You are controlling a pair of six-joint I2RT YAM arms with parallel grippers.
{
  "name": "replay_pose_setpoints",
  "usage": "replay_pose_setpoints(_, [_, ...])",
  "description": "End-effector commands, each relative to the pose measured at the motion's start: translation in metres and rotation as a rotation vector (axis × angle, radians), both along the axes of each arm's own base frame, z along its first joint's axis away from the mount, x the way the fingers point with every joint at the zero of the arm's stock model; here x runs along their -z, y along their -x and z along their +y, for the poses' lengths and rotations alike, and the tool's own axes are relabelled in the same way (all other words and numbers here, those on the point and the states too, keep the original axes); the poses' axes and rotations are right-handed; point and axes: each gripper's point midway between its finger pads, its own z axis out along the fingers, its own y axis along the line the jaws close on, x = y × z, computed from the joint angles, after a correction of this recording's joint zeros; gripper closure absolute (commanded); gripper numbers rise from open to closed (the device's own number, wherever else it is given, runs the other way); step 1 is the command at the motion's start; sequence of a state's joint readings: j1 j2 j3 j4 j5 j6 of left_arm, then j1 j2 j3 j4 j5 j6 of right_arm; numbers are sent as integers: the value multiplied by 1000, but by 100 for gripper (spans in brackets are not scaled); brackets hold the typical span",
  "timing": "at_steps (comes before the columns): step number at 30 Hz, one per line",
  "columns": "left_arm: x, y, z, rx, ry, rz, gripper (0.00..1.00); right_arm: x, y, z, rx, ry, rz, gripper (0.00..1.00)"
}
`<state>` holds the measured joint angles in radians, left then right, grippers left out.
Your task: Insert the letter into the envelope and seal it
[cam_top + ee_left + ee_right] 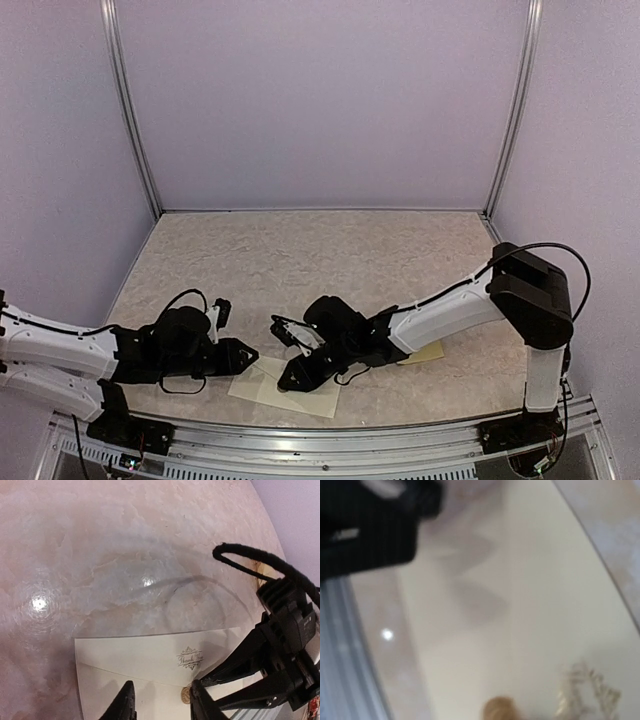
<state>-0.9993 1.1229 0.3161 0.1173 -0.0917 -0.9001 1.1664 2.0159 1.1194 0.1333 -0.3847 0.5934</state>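
The cream envelope lies flat at the table's near edge, and also shows in the top view. Its pointed flap is folded down, with "Thank You" printed on it. A round brown sticker sits at the flap's tip, blurred in the right wrist view. My left gripper is open and empty just above the envelope's left part. My right gripper reaches in from the right, its fingers a little apart and its tips right at the sticker. No letter is in view.
A small yellow-tan sticker sheet lies under my right forearm. The metal rail runs just in front of the envelope. My left gripper's black body fills the top left of the right wrist view, close to my right gripper.
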Motion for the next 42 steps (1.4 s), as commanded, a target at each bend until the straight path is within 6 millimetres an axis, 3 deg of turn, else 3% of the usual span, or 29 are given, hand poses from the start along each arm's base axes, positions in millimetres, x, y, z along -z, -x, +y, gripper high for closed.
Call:
replay_pose_setpoints(1, [-44, -30, 4, -50, -5, -132, 56, -71, -7, 1, 2, -133, -90, 62])
replay_pose_setpoints(5, [-68, -58, 18, -92, 0, -197, 34, -96, -23, -13, 68, -134, -157, 28])
replay_pose_setpoints(8, [-84, -82, 32, -129, -20, -257, 20, -105, -44, -33, 142, -115, -209, 12])
replay_pose_setpoints(15, [-104, -145, 87, -270, -48, -370, 12, -99, -115, -98, 344, -38, -293, 5])
replay_pose_setpoints(20, [-105, -179, 156, -425, -107, -461, 11, -95, -173, -175, 518, 28, -365, 4])
replay_pose_setpoints(25, [-115, -189, 240, -610, -132, -564, 9, -102, -220, -279, 725, 78, -453, 1])
replay_pose_setpoints(26, [-117, -188, 258, -654, -143, -587, 9, -109, -231, -308, 789, 77, -479, 1])
replay_pose_setpoints(27, [-119, -185, 275, -698, -154, -615, 8, -114, -233, -321, 807, 66, -498, 1])
replay_pose_setpoints(30, [-122, -174, 311, -809, -202, -674, 7, -122, -248, -392, 951, 65, -559, 0])
replay_pose_setpoints(35, [-121, -168, 330, -872, -297, -737, 4, -136, -247, -472, 1145, 97, -719, 1])
replay_pose_setpoints(39, [-112, -169, 331, -879, -297, -761, 1, -143, -233, -501, 1248, 95, -859, 0])
replay_pose_setpoints(42, [-101, -175, 325, -847, -292, -738, 1, -129, -219, -506, 1271, 103, -907, 1])
